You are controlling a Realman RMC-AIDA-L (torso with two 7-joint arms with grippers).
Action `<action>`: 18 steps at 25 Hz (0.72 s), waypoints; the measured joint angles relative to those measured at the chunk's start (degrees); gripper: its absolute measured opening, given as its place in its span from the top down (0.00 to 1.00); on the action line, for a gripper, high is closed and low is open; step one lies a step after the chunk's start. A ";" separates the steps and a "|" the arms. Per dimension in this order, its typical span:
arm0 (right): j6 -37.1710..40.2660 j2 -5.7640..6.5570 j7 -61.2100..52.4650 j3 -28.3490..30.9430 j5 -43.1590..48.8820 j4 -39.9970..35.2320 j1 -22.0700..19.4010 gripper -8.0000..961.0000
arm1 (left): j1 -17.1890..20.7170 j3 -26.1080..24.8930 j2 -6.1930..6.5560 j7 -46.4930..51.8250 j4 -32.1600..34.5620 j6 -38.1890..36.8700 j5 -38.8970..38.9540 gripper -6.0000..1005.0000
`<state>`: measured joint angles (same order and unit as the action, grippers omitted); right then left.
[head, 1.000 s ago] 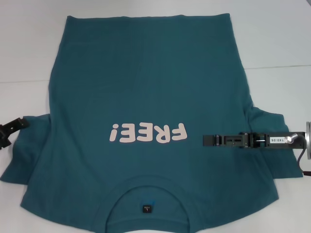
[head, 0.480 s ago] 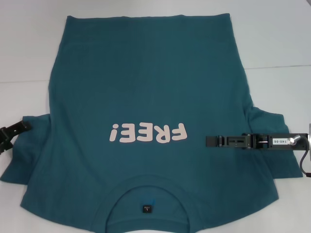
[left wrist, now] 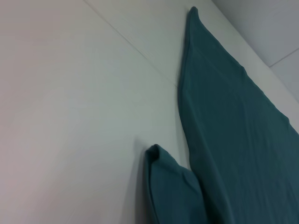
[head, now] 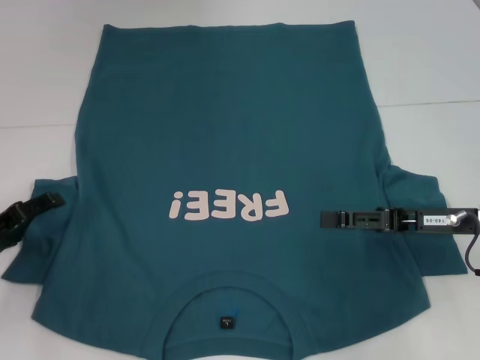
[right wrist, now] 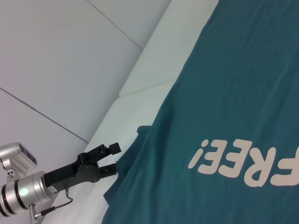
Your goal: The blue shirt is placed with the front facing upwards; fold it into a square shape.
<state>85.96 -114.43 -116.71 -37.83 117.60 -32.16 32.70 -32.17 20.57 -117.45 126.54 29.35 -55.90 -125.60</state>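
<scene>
Shirt: the blue shirt lies flat and face up on the white worktop, collar nearest the robot, hem at the far side.
Lettering: pale pink "FREE!" lettering runs across the chest, upside down in the head view; a small dark neck label sits inside the collar.
Sleeves: both short sleeves spread outward, the left sleeve rumpled, the right sleeve partly under the right arm.
Left tool: the left tool reaches in from the worktop's left edge, its tips at the upper edge of the left sleeve; in the right wrist view its two fingers stand parted, with the sleeve's edge just at their tips. Whether they touch the cloth cannot be told.
Right tool: the right tool extends low over the shirt's right chest, pointing toward the lettering, just beside the letter F; its opening cannot be told from these views.
Left wrist view: shows the shirt's side edge and a folded sleeve corner against bare worktop.
</scene>
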 joint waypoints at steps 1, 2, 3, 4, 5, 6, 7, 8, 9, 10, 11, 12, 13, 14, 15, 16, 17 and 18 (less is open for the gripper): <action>0.00 0.00 0.00 0.03 0.00 0.00 -0.06 0.05 | -0.02 0.00 0.04 0.28 0.00 -0.25 -0.02 0.09; 0.00 0.00 0.00 0.05 0.00 0.00 -0.09 0.05 | -0.07 0.00 0.08 0.45 0.00 -0.42 -0.04 0.09; 0.00 0.00 0.00 0.05 0.00 0.00 -0.12 0.05 | -0.15 0.00 0.10 0.63 0.00 -0.55 -0.09 0.09; 0.00 0.00 0.00 0.06 0.00 0.00 -0.17 0.05 | -0.28 0.00 0.13 0.84 0.01 -0.59 -0.18 0.09; 0.00 0.00 0.00 0.09 0.00 0.00 -0.21 0.05 | -0.40 0.00 0.15 1.06 0.01 -0.60 -0.29 0.09; 0.00 0.01 0.00 0.18 0.00 0.00 -0.24 0.05 | -0.51 0.00 0.17 1.22 0.02 -0.60 -0.39 0.09; 0.00 0.03 0.00 0.33 0.00 0.00 -0.29 0.05 | -0.61 0.00 0.21 1.45 0.03 -0.61 -0.49 0.09; 0.00 0.06 0.00 0.56 0.00 0.00 -0.36 0.05 | -0.68 0.00 0.26 1.76 0.06 -0.58 -0.58 0.09; 0.00 0.08 0.00 0.72 0.00 0.00 -0.43 0.05 | -0.71 0.00 0.31 2.08 0.10 -0.52 -0.60 0.09; 0.00 0.08 0.00 0.88 0.00 0.00 -0.52 0.05 | -0.73 0.00 0.37 2.57 0.15 -0.48 -0.78 0.09; 0.00 0.08 0.00 1.02 0.00 0.00 -0.62 0.05 | -0.77 0.01 0.43 3.16 0.25 -0.46 -1.08 0.10; 0.00 0.08 0.00 1.17 0.00 0.00 -0.70 0.05 | -0.82 0.03 0.51 3.79 0.40 -0.46 -1.48 0.10; 0.00 0.09 0.00 1.31 0.00 -0.01 -0.79 0.05 | -0.86 0.06 0.56 4.31 0.55 -0.49 -1.86 0.13; 0.00 0.09 0.00 1.38 0.00 -0.02 -0.81 0.05 | -0.89 0.06 0.58 4.71 0.70 -0.59 -2.18 0.17; 0.00 0.09 0.00 1.46 0.00 -0.03 -0.84 0.05 | -0.92 0.07 0.59 4.92 0.81 -0.64 -2.36 0.21; 0.00 0.09 0.00 1.54 0.00 -0.03 -0.86 0.05 | -0.95 0.07 0.59 5.19 0.97 -0.66 -2.67 0.24; 0.00 0.09 0.00 1.66 0.00 -0.05 -0.87 0.05 | -1.03 0.09 0.59 5.56 1.06 -0.62 -3.26 0.28; 0.00 0.09 0.00 1.75 0.00 -0.09 -0.88 0.05 | -1.08 0.09 0.59 5.80 1.11 -0.52 -3.63 0.32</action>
<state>85.96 -114.34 -116.71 -36.08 117.60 -32.26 31.82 -33.25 20.66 -116.86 132.33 30.46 -56.41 -129.23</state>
